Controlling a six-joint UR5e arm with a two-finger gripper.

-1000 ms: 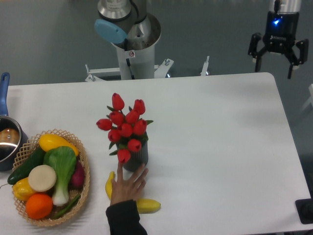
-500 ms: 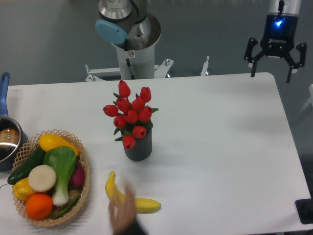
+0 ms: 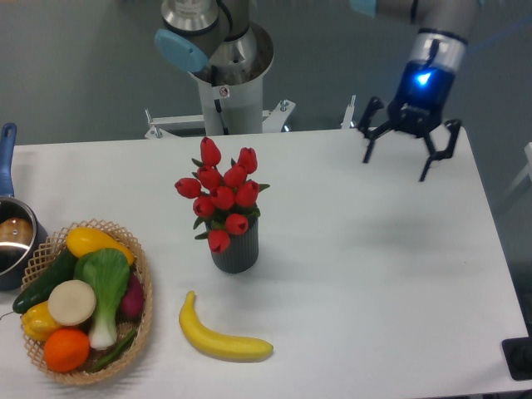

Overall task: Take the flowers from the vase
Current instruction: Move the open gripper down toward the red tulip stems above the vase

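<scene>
this looks like a robotics lab set up as a test bench. a bare white worktop (image 3: pixel 374 274) stands on a plain grey floor (image 3: pixel 75 75), with the arm's metal pedestal (image 3: pixel 229 83) bolted to a frame at the far edge. the arm's tool (image 3: pixel 407 154) carries a glowing blue light. the things laid out are props: a basket (image 3: pixel 141 312) of toy-like vegetables at the near left, a banana (image 3: pixel 220 339), a pot (image 3: pixel 15 241) at the left edge, and flowers (image 3: pixel 220 199) in a vase (image 3: pixel 234 253).

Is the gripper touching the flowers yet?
Apart. The fixed camera shows the gripper open near the table's far right, with bare tabletop between it and the flowers in the vase.
</scene>
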